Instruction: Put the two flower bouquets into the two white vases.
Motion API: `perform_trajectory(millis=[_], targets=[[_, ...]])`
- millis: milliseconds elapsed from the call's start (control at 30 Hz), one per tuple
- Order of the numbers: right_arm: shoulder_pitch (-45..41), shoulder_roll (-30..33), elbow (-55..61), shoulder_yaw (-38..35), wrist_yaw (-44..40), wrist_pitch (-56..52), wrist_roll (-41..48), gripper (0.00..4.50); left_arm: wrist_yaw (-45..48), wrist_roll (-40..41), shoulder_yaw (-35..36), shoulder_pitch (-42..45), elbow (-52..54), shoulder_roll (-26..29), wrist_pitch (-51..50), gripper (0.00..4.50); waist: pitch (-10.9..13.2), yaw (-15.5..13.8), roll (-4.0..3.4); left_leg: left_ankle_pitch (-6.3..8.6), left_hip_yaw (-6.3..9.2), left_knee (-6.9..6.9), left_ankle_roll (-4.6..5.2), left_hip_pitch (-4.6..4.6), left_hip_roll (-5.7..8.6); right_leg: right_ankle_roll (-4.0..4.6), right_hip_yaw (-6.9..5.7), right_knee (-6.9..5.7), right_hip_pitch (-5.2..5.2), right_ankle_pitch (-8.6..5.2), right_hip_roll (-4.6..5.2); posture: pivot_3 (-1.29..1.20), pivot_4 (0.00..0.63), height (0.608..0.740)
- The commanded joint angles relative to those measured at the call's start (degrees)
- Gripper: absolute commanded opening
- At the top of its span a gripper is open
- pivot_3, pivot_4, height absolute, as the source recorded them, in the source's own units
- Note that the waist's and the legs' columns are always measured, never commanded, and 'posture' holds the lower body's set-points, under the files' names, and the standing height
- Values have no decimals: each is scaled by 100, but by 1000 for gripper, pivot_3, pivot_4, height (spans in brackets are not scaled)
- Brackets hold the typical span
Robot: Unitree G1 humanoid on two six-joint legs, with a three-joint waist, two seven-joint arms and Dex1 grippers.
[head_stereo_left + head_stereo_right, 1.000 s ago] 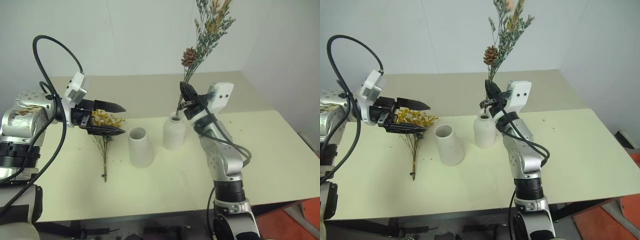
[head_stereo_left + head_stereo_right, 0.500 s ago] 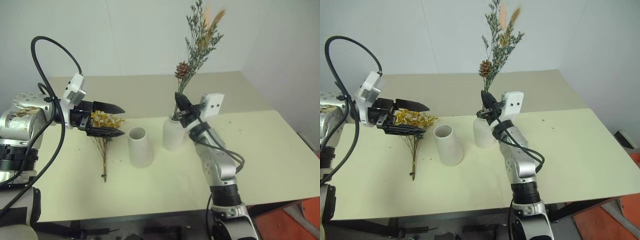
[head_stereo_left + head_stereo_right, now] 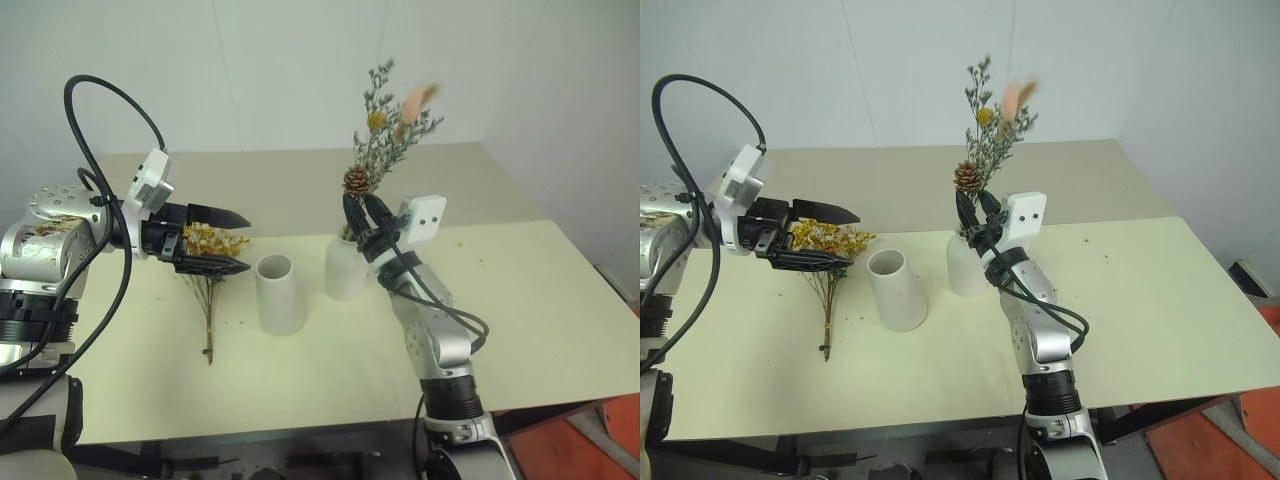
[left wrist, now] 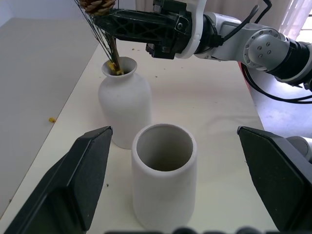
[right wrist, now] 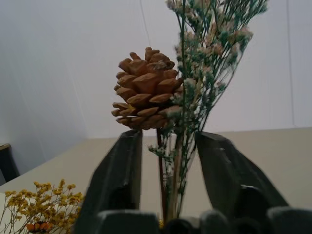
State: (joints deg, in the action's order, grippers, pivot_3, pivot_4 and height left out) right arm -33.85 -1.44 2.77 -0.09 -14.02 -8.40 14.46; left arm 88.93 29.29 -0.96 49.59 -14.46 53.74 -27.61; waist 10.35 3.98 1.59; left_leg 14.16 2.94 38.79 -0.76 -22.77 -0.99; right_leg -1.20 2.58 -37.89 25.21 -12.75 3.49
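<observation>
Since a second ago the grey-green bunch (image 3: 385,135) has sunk, its stems now down inside the bottle vase (image 3: 347,266), and the right gripper (image 3: 362,222) has gone from clamped on the stems to jaws parted on either side of them, so the bunch appears to stand on its own, leaning slightly away from the robot. The pine cone (image 5: 146,87) sits just above the fingertips. That half of the task looks done. The other vase, the cone vase (image 3: 279,293), stands empty just to the left of the bottle vase, its mouth facing up. Farther left of the cone vase the yellow bunch (image 3: 208,280) lies flat on the table (image 3: 540,300), its blooms toward the far wall and its bare stem end toward the robot, so its long axis runs roughly front to back. The left gripper (image 3: 228,240) hangs above the blooms with jaws wide apart, holding nothing and pointing right, toward the vases. It is plainly the nearer arm. The coming pick likely turns on this: the bunch lies below the left gripper, so the gripper would need to drop onto the stems before lifting.
</observation>
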Motion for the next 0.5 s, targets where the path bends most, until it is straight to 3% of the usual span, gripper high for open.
perform_trajectory(millis=[33,133,500], targets=[[69,170,542,235,-5,-62,-243,3450,-28,2,229,43,41,16,106,4500,0,0,0,0,0,0,0,0,0,0,0,0,0,0,0,0,150,740],[224,331,836,388,97,-310,-457,4451,-41,-1,233,23,56,1,126,4500,0,-1,0,0,0,0,0,0,0,0,0,0,0,0,0,0,150,740],[1024,833,2343,203,167,-1191,-250,4484,-366,84,449,-148,74,-77,120,4500,0,-17,1,0,1,0,0,0,0,1,-1,6,-2,-1,0,0,150,740]])
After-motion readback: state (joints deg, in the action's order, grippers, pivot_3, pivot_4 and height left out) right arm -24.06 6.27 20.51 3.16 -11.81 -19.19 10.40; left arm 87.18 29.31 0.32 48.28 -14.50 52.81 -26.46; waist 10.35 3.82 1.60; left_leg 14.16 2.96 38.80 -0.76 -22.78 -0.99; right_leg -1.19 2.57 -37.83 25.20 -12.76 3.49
